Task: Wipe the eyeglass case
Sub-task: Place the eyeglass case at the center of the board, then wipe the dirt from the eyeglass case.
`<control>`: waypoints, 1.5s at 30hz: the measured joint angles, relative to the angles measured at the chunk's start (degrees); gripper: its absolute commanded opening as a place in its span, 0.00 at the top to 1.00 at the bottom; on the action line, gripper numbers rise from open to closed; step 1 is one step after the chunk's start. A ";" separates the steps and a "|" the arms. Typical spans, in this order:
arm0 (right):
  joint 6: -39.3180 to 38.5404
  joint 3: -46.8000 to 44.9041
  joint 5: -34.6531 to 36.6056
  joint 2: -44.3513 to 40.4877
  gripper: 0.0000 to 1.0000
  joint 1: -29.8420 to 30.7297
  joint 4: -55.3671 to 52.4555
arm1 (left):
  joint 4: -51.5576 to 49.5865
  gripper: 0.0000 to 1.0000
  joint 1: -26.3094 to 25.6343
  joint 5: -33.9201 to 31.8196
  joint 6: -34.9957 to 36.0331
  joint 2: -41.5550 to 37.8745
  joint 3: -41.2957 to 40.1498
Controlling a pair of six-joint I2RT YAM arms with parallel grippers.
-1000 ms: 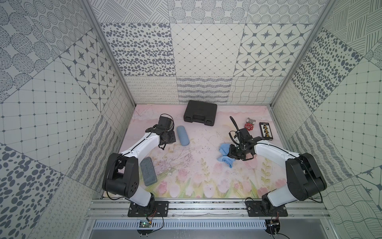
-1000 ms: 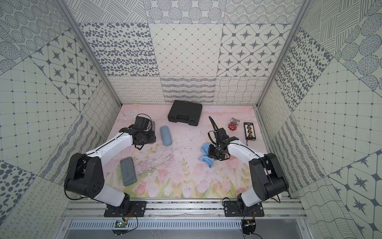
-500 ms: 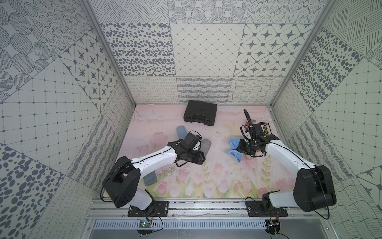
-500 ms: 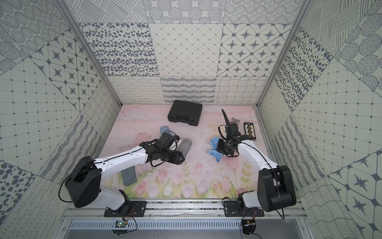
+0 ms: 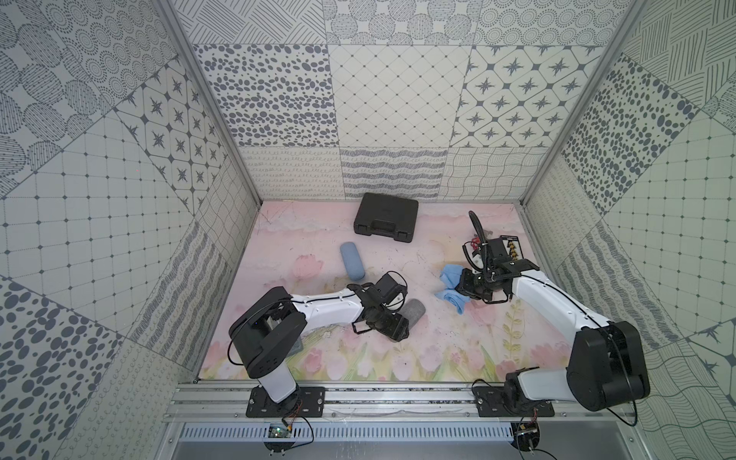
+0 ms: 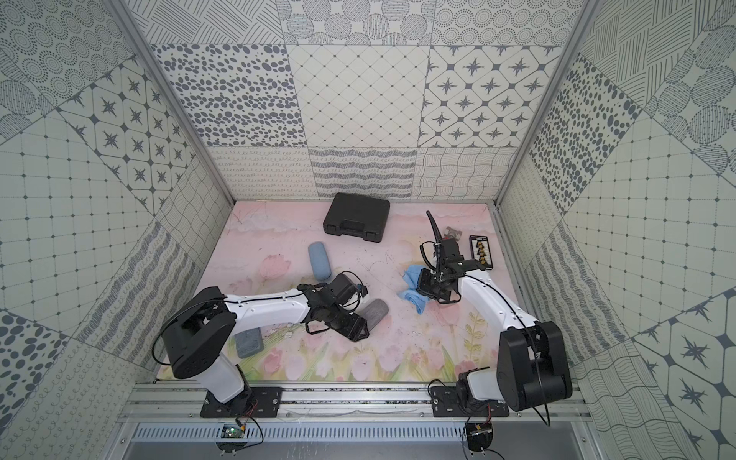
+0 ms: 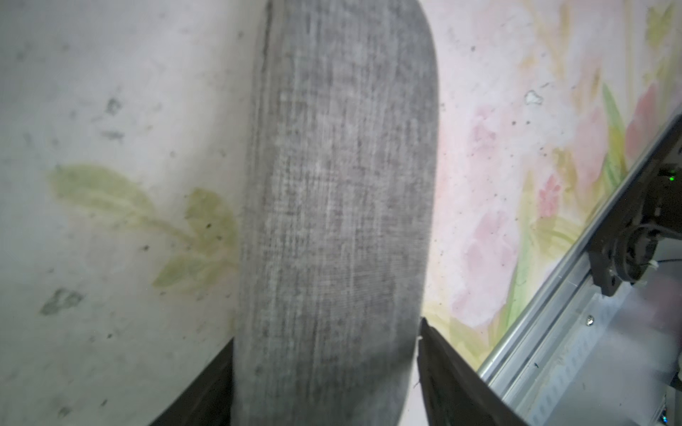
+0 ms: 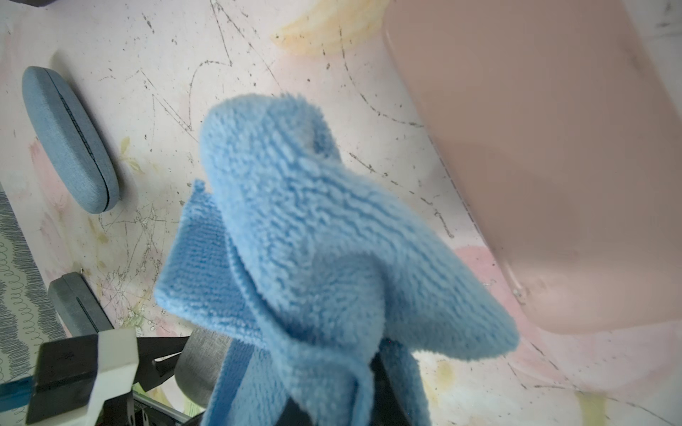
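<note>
left gripper [image 7: 326, 332] standing released, grey eyeglass case [image 7: 339, 184] lying between its jaws | right gripper [image 5: 464, 285] clenching blue microfibre cloth [image 8: 313, 239]

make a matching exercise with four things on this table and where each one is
Things:
1. blue cloth
2. grey eyeglass case
3. blue eyeglass case
4. black hard case

Places:
A. nearest the back wall
B. between the jaws of the left gripper
C. clamped in the right gripper
D. lying between the black hard case and the left gripper

Pairs: 1-C, 2-B, 3-D, 4-A
</note>
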 measured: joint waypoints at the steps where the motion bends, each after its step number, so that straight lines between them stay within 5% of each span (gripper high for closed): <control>1: -0.02 0.00 -0.02 -0.02 1.00 0.00 -0.11 | 0.04 0.09 -0.11 0.02 0.24 0.04 0.22; 12: -0.57 0.00 0.11 -1.40 1.00 2.32 -1.49 | 1.53 0.05 -3.65 -6.43 4.92 -8.66 -6.49; 20: -1.88 0.11 0.39 -5.49 1.00 8.44 -5.38 | 4.22 0.05 -7.30 -12.13 8.55 -7.19 -8.44; 35: 2.56 -1.42 -4.09 -5.42 1.00 18.75 -3.19 | 13.16 0.25 -8.35 -20.28 11.43 -7.13 -12.52; 45: 6.78 -5.42 -10.86 2.03 1.00 19.52 4.37 | 15.13 0.15 -8.37 -21.75 14.23 -7.37 -13.40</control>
